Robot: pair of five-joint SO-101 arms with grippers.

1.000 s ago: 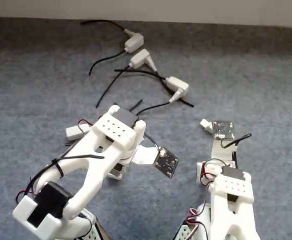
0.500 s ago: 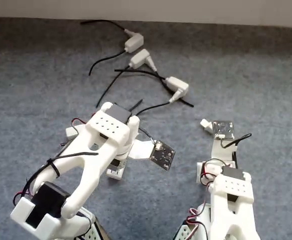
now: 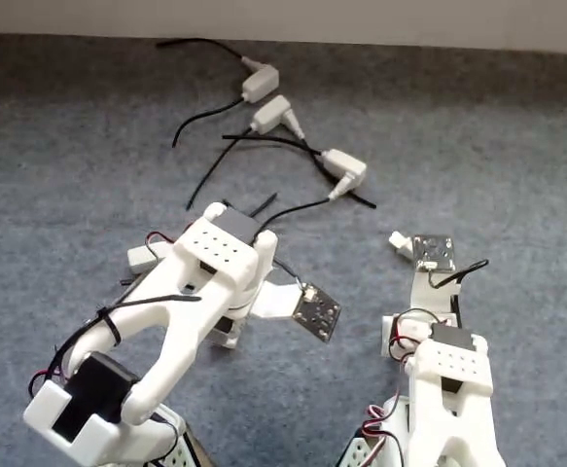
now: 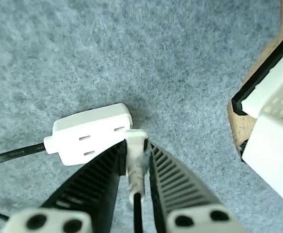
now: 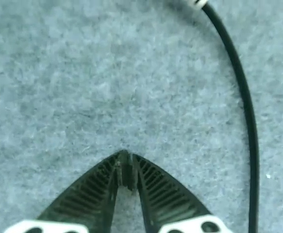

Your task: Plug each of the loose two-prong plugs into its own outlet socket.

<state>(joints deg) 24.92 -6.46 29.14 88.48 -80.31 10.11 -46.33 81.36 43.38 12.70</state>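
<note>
Left wrist view: left gripper [image 4: 135,149] is clamping a white two-prong plug [image 4: 136,167], with its black cord trailing back between the fingers.

Risk, as I am judging it: the plug's nose is meeting an end corner of the outlet block [image 4: 90,133], not squarely facing a pair of slots. A push from here is likely shoving the light block across the carpet [image 4: 131,48] instead of seating the prongs. The prongs are hidden, so I cannot tell how they are lining up. An off-axis push could also be twisting the plug in the grip.

The plug is sitting between the fingertips, its nose touching or just short of the block.

High view: the block [image 3: 144,258] is lying at the left gripper's fingertips, mostly hidden under the arm. Three white corded pieces [image 3: 271,117] are lying well apart toward 12 o'clock.

Right gripper [image 5: 126,167] is pinching together on nothing, over bare carpet, with a black cable [image 5: 243,111] running beside it.
</note>
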